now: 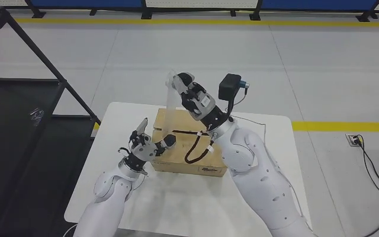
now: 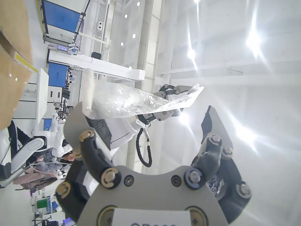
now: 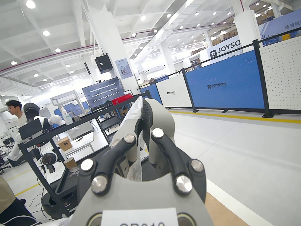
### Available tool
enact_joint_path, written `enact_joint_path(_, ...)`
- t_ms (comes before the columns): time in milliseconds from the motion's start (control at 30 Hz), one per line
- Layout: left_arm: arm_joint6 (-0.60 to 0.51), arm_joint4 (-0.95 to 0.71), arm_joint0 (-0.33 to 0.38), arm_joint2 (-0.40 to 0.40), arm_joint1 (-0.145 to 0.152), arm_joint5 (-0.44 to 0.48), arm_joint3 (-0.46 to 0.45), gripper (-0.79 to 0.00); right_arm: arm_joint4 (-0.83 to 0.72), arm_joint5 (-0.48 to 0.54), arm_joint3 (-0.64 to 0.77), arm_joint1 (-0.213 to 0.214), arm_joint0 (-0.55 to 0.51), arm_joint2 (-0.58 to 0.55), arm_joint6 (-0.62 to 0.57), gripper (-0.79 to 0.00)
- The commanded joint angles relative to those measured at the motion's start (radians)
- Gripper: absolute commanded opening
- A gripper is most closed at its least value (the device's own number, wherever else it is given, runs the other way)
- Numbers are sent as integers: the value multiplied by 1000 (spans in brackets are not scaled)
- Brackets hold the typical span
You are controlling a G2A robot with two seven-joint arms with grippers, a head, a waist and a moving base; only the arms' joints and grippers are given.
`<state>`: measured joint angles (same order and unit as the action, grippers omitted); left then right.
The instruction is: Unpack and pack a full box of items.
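Holds a clear, crinkled plastic bag (image 2: 131,103) up in the right gripper (image 3: 141,109), both fingers closed tight on one end of the film, with a strip of it trailing back between them toward the wrist. Carries that gripper high above the far side of the cardboard box (image 1: 177,161), with the bag hanging in the air over the box's far edge, seemingly clear of the box top. Has the left gripper (image 2: 144,111) spread wide with nothing between its fingers, angled upward toward the bag from over the box's left edge, close to the near corner. Shows, in the left wrist view, the bag's loose end overlapping the tip of one open finger (image 2: 81,111); cannot tell real contact from mere overlap there. Cannot make out any contents in the bag beyond a pale white strip at that loose end. Has the box sitting in the middle of the white worktop (image 1: 269,139), brown and squat, turned slightly askew to the worktop's edges. Cannot tell from above the state of its flaps. Takes in, past the worktop's right edge, a yellow floor line (image 1: 331,125), and off to the left a black metal frame (image 1: 81,102) standing on the floor.
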<state>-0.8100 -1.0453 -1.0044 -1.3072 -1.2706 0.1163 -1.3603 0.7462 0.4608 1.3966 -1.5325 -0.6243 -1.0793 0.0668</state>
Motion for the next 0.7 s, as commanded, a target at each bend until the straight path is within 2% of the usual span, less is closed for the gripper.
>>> enact_joint_path(0,5,-6,6,4,-2,-5,10,0,-3,7,-3,0,0,-2,-1,-785)
enact_joint_path(33,5,-10,9,6,-3,-7,14,-55,-3,9,-4,0,0,-3,-2,-785)
enact_joint_path(100,7,-9,12,9,-5,-7,21,-280,-2,11,-6,-1,-1,-5,-2,-785)
enact_joint_path(133,7,-10,13,11,-6,-7,23,-363,-1,11,-6,0,-2,-6,-4,-785)
enact_joint_path(167,7,-10,14,13,-7,-7,25,-400,0,11,-5,0,-3,-8,-4,-785)
enact_joint_path(300,9,-5,18,19,-10,-7,30,-480,1,14,-3,0,-7,-13,-5,-785)
enact_joint_path(667,9,6,18,17,-15,-10,38,-505,3,19,-9,-1,-8,-27,-1,-785)
